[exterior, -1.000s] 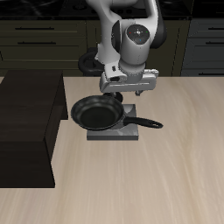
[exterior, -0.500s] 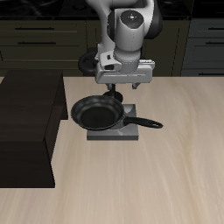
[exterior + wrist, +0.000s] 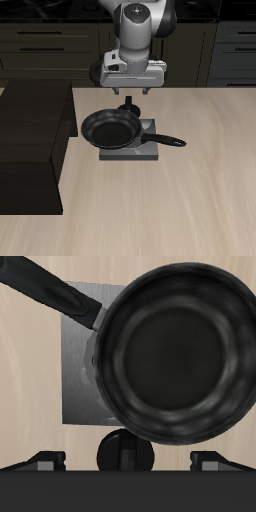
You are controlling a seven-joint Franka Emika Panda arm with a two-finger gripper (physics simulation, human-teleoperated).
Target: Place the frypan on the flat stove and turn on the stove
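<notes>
The black frypan [image 3: 110,128] rests on the grey flat stove [image 3: 138,153], overhanging the plate's edge on the side of the dark cabinet block. Its long handle [image 3: 168,141] lies across the plate and sticks out past the opposite edge. The stove's black knob [image 3: 127,108] sits at the plate's back edge. My gripper [image 3: 133,94] hangs open above the knob, clear of the pan, with nothing between its fingers. In the wrist view the frypan [image 3: 175,351], a strip of the stove [image 3: 80,386] and the knob [image 3: 125,451] show, with my gripper [image 3: 130,460] spread wide to either side of the knob.
A large dark brown cabinet block [image 3: 32,140] stands beside the frypan, reaching toward the table's front edge. Dark kitchen drawers [image 3: 40,45] run behind the table. Bare wooden tabletop [image 3: 190,210] lies in front of the stove.
My gripper has risen and moved back a little, still above the knob at the stove's back edge. The frypan and stove have not moved.
</notes>
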